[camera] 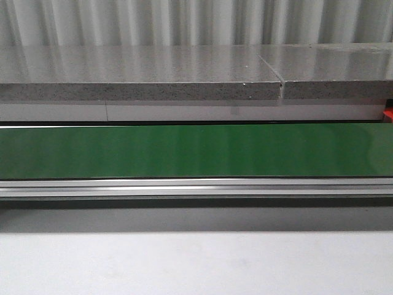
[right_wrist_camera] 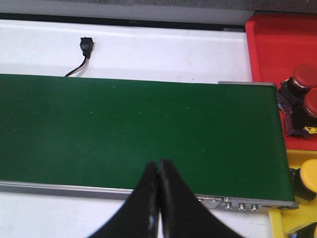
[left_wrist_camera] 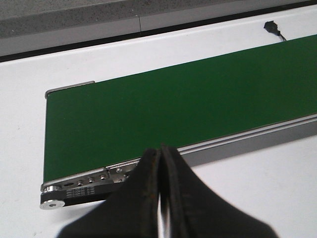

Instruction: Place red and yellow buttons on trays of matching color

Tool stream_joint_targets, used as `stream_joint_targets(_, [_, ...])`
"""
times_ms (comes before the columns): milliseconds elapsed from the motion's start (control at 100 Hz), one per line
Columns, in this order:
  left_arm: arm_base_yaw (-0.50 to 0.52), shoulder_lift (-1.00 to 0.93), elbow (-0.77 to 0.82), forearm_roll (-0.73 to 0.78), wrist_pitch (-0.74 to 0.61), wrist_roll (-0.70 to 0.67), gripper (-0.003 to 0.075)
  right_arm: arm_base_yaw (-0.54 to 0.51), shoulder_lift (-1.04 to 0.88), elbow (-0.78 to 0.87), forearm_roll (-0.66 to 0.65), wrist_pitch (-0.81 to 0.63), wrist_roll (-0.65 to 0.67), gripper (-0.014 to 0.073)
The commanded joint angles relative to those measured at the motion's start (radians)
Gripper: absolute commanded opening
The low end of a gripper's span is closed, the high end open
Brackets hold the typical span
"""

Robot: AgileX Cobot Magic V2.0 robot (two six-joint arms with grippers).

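Observation:
The right wrist view shows a red tray [right_wrist_camera: 277, 39] past the end of the green conveyor belt [right_wrist_camera: 138, 129], with two red buttons [right_wrist_camera: 303, 77] [right_wrist_camera: 311, 103] on black bases at its edge. Beside it lies a yellow tray [right_wrist_camera: 292, 153] holding a yellow button [right_wrist_camera: 308, 176]. My right gripper [right_wrist_camera: 158, 163] is shut and empty, over the belt's near rail. My left gripper [left_wrist_camera: 159, 151] is shut and empty too, above the near rail close to the belt's other end [left_wrist_camera: 64, 94]. No button lies on the belt [camera: 196, 150] in any view.
A grey stone ledge [camera: 141, 77] runs behind the conveyor. A black plug on a wire [right_wrist_camera: 86, 47] [left_wrist_camera: 271, 26] lies on the white table beyond the belt. A sliver of the red tray [camera: 388, 115] shows at the front view's right edge.

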Motion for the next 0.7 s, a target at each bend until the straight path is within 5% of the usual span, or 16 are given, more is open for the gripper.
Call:
stream_joint_targets(0, [-0.003,0.004,-0.027,-0.009,-0.070,-0.008,-0.0021,-0.008,-0.046,-0.012,-0.035,-0.087,-0.004,-0.0115])
stream_joint_targets(690, [-0.003,0.004,-0.027,-0.009,-0.070,-0.008,-0.0021,-0.008,-0.299,0.287,-0.037,-0.316,0.007,-0.0115])
